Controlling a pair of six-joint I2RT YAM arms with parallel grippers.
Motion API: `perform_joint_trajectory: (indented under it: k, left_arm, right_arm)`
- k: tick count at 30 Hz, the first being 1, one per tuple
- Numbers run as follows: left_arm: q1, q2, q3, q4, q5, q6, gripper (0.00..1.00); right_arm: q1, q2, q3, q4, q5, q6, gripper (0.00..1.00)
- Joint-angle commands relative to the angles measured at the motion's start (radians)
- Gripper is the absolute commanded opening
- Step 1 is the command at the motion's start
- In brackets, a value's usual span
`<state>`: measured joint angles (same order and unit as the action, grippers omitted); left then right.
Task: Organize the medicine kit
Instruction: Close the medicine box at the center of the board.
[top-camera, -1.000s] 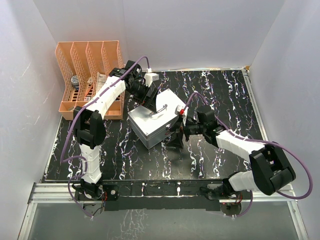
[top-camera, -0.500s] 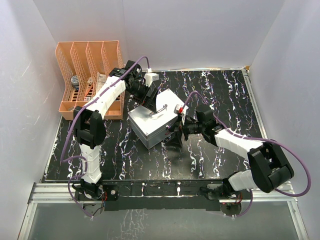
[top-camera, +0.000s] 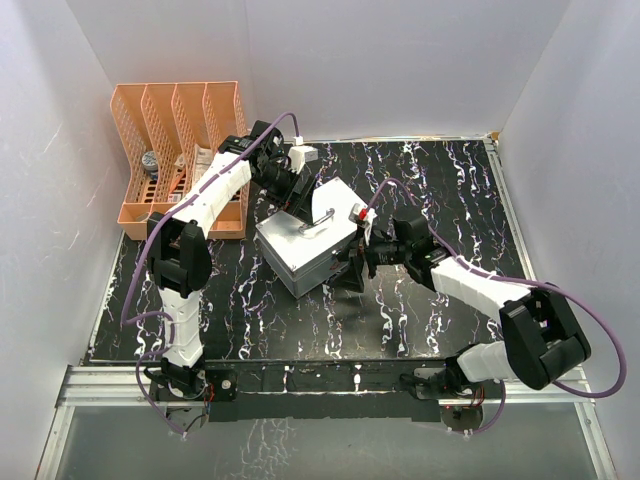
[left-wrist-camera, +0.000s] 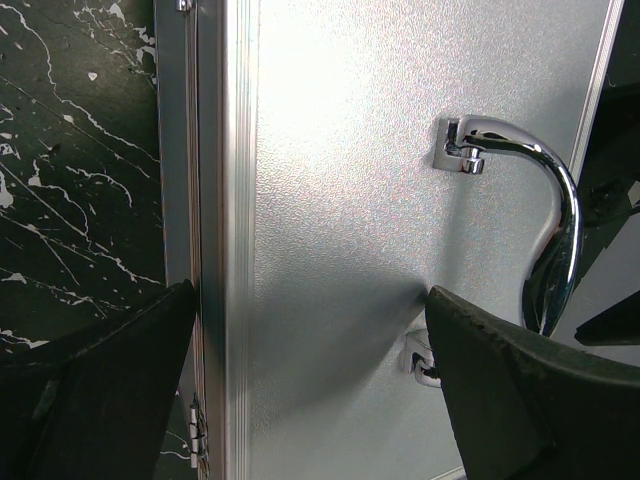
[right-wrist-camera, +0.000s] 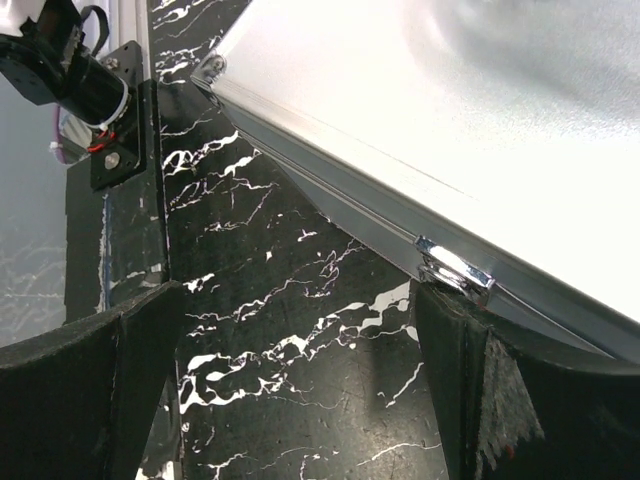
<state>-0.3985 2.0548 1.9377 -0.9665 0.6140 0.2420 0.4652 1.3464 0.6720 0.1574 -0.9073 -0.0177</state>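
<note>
Since the medicine kit (top-camera: 310, 240) lies shut on the counter (top-camera: 450, 190), long axis diagonal, your right pincer (top-camera: 353, 268), wide open and empty, is nearest its front latch (right-wrist-camera: 455, 272), while the left pincer (top-camera: 292, 190), open too, straddles the back hinge edge (left-wrist-camera: 195, 200).

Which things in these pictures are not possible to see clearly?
Top view: contents of the closed grey metal box, hidden by its lid.
Top view: items in the orange plastic slotted rack, too small, partly behind the left arm.
Left wrist view: chrome handle's lower end, behind a finger of the left tool.
</note>
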Motion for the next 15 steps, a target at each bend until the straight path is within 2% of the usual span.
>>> perform_joint_trajectory:
  k: [1, 15]
  left_arm:
    - [-0.023, 0.048, -0.002, -0.047, -0.007, 0.015, 0.95]
    - [-0.023, 0.04, -0.014, -0.045, -0.005, 0.016, 0.95]
  right_arm:
    - [0.001, -0.037, 0.101, 0.137, 0.038, -0.004, 0.98]
    - [0.002, -0.028, 0.101, 0.165, 0.076, 0.008, 0.98]
